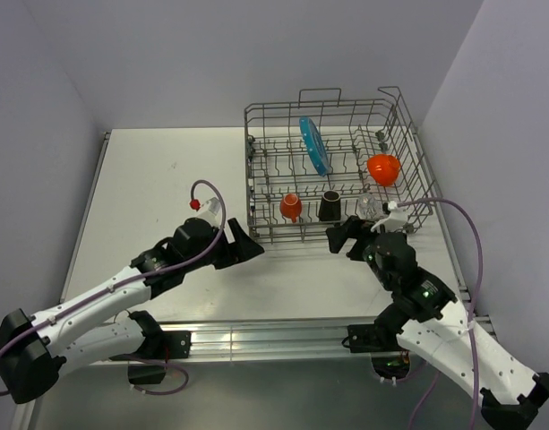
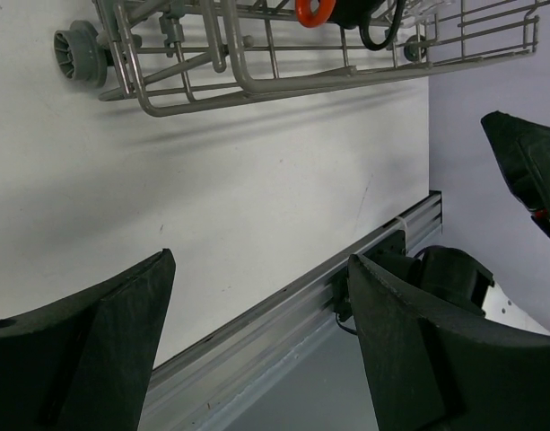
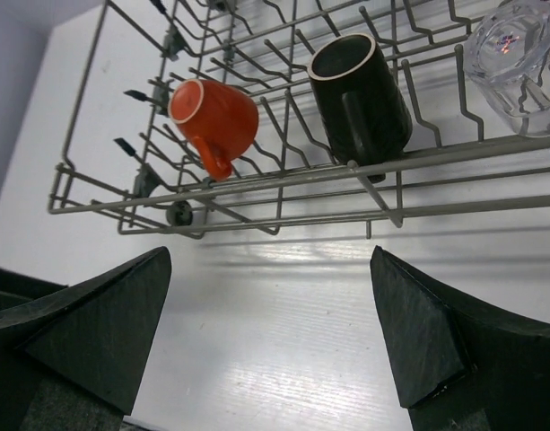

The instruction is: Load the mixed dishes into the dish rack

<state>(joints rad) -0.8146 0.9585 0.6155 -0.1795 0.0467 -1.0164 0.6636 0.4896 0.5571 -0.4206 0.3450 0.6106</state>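
Grey wire dish rack (image 1: 250,170): five dishes inside.
Upright teal plate (image 1: 313,145), orange-red bowl (image 1: 383,168) right; orange cup (image 1: 291,207), dark mug (image 1: 330,206), clear glass (image 1: 368,207) front row. Jaws spread on left gripper (image 2: 259,269), right gripper (image 3: 270,256).

Stretching both arms (image 1: 104,300) forward, angling inward, holding left gripper (image 1: 250,247) and right gripper (image 1: 338,239) with fingers (image 2: 86,346) spread wide apart.

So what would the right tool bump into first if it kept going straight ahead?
Probably the rack's near wire side, between the cup and the mug, though depth is hard to judge.
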